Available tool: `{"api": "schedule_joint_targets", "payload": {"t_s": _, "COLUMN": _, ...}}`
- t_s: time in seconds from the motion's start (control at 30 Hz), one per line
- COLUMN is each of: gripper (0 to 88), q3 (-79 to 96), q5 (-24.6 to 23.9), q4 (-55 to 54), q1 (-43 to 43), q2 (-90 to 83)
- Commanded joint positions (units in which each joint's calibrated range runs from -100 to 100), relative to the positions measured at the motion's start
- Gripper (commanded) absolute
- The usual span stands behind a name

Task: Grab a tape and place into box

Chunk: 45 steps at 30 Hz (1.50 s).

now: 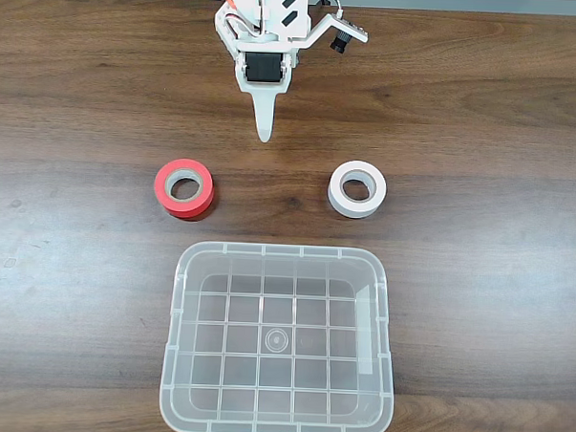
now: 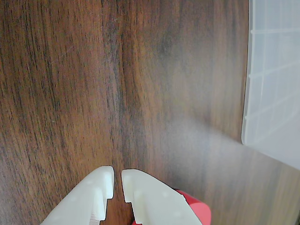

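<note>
Desk [image 1: 73, 92] carries, left to right in the fixed view, a red roll [image 1: 184, 188], the nearly closed, empty hand [image 1: 265, 131] at twelve o'clock, the box [image 1: 279, 342] at six, and the tape [image 1: 357, 189], probably light and stiff, best pinched across its rim.

Even, bright light with faint shadows (wrist view soft and hazy), mild glare on the table [image 1: 484, 110].

Box [image 1: 277, 421] at the table's [image 1: 73, 312] near edge in the fixed view, two tape rolls behind it, the tape [image 1: 357, 189] right, the other roll [image 1: 184, 187] left, gripper [image 1: 264, 129] by the far edge.
</note>
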Motion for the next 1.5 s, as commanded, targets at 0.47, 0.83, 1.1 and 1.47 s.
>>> {"api": "schedule_joint_targets", "payload": {"t_s": 0.47, "gripper": 1.3, "q3": 1.1, "q5": 4.11, "q4": -12.17, "q1": -2.72, "q2": -0.79}}
{"api": "schedule_joint_targets", "payload": {"t_s": 0.83, "gripper": 1.3, "q3": 0.48, "q5": 12.12, "q4": -9.01, "q1": -12.81, "q2": 0.01}}
{"api": "schedule_joint_targets", "payload": {"t_s": 1.1, "gripper": 1.3, "q3": -2.67, "q5": 13.97, "q4": -4.04, "q1": -14.71, "q2": 0.41}}
{"api": "schedule_joint_targets", "payload": {"t_s": 1.47, "gripper": 1.3, "q3": -17.3, "q5": 13.76, "q4": -9.95, "q1": -15.15, "q2": 23.5}}
